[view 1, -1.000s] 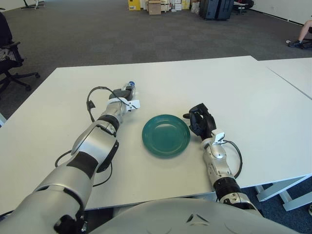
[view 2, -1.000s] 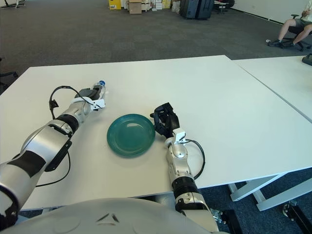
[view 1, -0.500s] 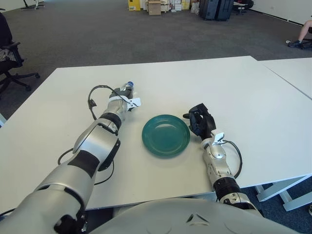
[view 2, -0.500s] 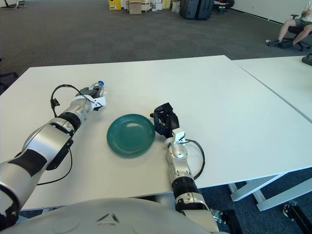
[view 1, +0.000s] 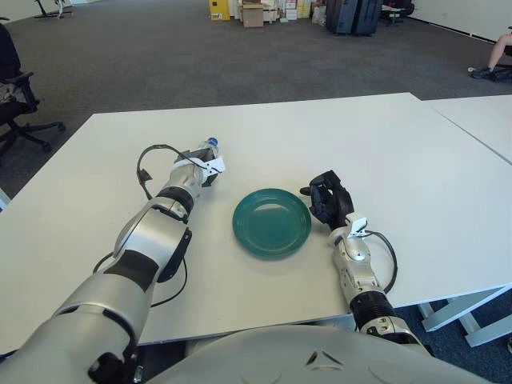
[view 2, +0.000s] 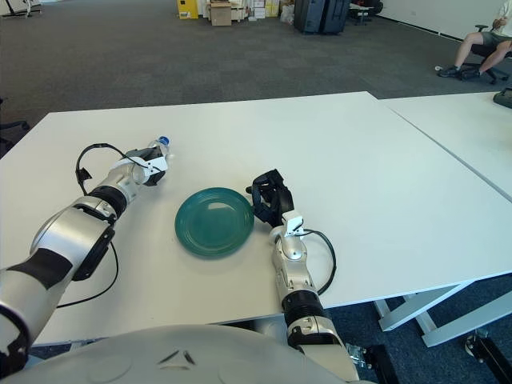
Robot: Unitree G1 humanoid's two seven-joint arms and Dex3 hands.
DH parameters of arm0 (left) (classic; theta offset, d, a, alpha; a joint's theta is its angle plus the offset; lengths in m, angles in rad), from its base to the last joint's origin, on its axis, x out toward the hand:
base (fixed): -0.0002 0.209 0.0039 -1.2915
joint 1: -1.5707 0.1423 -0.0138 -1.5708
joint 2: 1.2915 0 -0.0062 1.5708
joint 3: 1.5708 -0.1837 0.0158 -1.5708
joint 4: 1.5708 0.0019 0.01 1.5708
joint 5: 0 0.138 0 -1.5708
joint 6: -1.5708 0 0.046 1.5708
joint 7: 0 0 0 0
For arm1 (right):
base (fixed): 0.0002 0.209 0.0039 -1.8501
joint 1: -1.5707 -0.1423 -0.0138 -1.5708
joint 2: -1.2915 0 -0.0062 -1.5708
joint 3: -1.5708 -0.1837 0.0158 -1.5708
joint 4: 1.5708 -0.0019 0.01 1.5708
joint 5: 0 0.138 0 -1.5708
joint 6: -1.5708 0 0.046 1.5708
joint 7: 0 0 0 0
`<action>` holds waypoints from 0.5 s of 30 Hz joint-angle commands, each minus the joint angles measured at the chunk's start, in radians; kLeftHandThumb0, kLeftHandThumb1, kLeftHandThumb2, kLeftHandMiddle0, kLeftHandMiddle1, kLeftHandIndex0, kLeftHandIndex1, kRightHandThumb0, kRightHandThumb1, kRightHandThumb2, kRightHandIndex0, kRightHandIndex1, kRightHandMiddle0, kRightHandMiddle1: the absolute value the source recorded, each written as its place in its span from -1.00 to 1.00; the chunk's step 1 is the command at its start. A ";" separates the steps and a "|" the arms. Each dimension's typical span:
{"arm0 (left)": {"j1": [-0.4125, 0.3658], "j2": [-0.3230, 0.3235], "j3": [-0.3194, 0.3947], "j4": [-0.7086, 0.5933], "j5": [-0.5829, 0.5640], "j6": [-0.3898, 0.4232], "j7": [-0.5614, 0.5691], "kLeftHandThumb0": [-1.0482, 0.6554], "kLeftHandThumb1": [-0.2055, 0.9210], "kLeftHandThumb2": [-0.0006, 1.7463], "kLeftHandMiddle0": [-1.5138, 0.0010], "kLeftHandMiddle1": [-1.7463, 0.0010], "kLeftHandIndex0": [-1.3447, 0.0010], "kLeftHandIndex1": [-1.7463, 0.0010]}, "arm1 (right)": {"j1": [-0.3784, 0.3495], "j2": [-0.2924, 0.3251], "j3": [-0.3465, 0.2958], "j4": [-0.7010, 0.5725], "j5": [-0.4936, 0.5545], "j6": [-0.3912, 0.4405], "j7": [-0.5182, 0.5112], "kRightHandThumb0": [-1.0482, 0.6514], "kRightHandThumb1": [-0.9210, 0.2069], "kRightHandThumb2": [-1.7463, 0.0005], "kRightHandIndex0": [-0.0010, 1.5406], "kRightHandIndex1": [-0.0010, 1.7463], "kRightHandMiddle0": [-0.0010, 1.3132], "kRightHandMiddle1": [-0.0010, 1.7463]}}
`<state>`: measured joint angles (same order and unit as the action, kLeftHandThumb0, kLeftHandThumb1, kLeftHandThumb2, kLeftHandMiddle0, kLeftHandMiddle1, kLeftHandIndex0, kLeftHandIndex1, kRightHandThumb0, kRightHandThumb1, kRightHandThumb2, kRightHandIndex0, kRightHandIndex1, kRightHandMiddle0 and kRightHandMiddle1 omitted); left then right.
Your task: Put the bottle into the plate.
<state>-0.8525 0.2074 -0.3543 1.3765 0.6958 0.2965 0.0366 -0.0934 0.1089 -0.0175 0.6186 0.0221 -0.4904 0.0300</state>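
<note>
Centrally, a green plate [view 1: 272, 222] lies flat on the white tabletop [view 1: 400, 152], its concave face upward and holding nothing. My left hand [view 1: 202, 158] is extended to the far left of the plate, well apart from it, with the forearm stretched across the tabletop and a black cable [view 1: 146, 164] looping off the wrist. At this hand is the bottle [view 1: 210, 146], a small clear one with a blue cap, its capped end pointing away from me past the fingers; my left hand shows wrapped about its body, though the fingers are largely hidden behind the wrist and a white tag, so the closure of the grip is judged only from the bottle's position at the hand. The bottle is thus outside the plate, on its far-left side. My right hand [view 1: 326, 201] shows just beside the plate's right rim, its dark fingers curled inward and holding nothing. Beyond the tabletop's far edge lies grey carpet [view 1: 160, 56]; a second white table [view 1: 480, 120] adjoins on the right.
</note>
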 commanded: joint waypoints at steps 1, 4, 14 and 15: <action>0.074 -0.018 -0.003 0.041 0.003 0.006 -0.079 -0.25 0.38 0.13 0.48 -0.35 0.38 -1.00 | 0.054 -0.003 -0.012 0.064 0.013 0.031 0.003 -0.21 -0.63 0.09 -0.41 0.29 -0.51 0.99; 0.073 -0.018 -0.003 0.041 0.005 0.006 -0.079 -0.25 0.37 0.14 0.48 -0.36 0.38 -1.00 | 0.051 -0.003 -0.013 0.066 0.013 0.031 0.004 -0.21 -0.63 0.09 -0.41 0.29 -0.51 0.99; 0.071 -0.019 0.002 0.041 0.011 0.005 -0.081 -0.25 0.37 0.14 0.48 -0.36 0.37 -1.00 | 0.038 -0.004 -0.018 0.077 0.014 0.034 0.004 -0.21 -0.63 0.08 -0.41 0.30 -0.51 0.99; 0.071 -0.019 0.003 0.041 0.012 0.005 -0.081 -0.25 0.37 0.14 0.48 -0.36 0.37 -1.00 | 0.036 -0.004 -0.018 0.079 0.014 0.034 0.004 -0.21 -0.63 0.08 -0.41 0.30 -0.51 0.99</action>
<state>-0.8524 0.2121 -0.3532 1.3766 0.7130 0.2962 0.0329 -0.1019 0.1088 -0.0213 0.6291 0.0229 -0.4916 0.0329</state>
